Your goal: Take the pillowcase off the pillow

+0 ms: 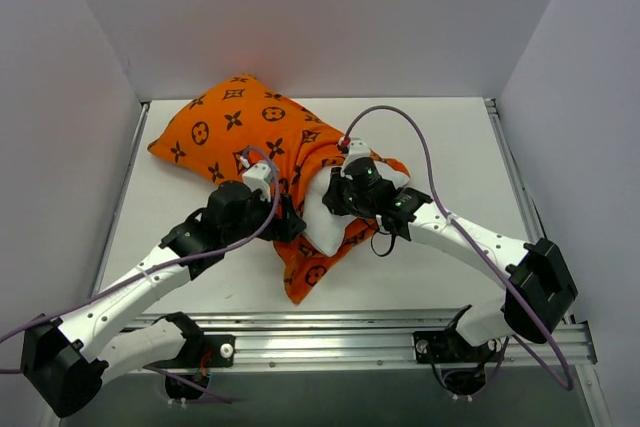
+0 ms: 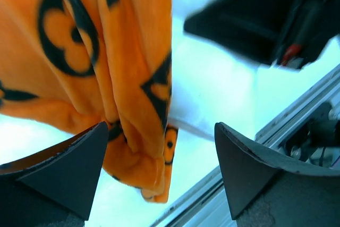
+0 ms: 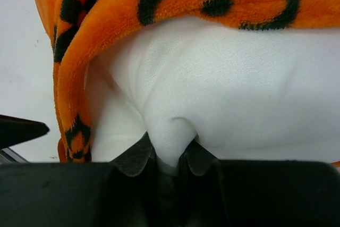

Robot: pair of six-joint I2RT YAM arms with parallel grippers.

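Note:
The orange pillowcase with black motifs lies at the table's middle and back left, still over most of the pillow. The white pillow pokes out of its open near end. My right gripper is shut on a pinch of the white pillow, with the pillowcase's edge folded back around it. My left gripper is open beside the loose near flap of the pillowcase; the fabric hangs close to its left finger and nothing is held between the jaws.
Grey walls close in the table on the left, back and right. An aluminium rail runs along the near edge and shows in the left wrist view. The right arm is close on the left gripper's right.

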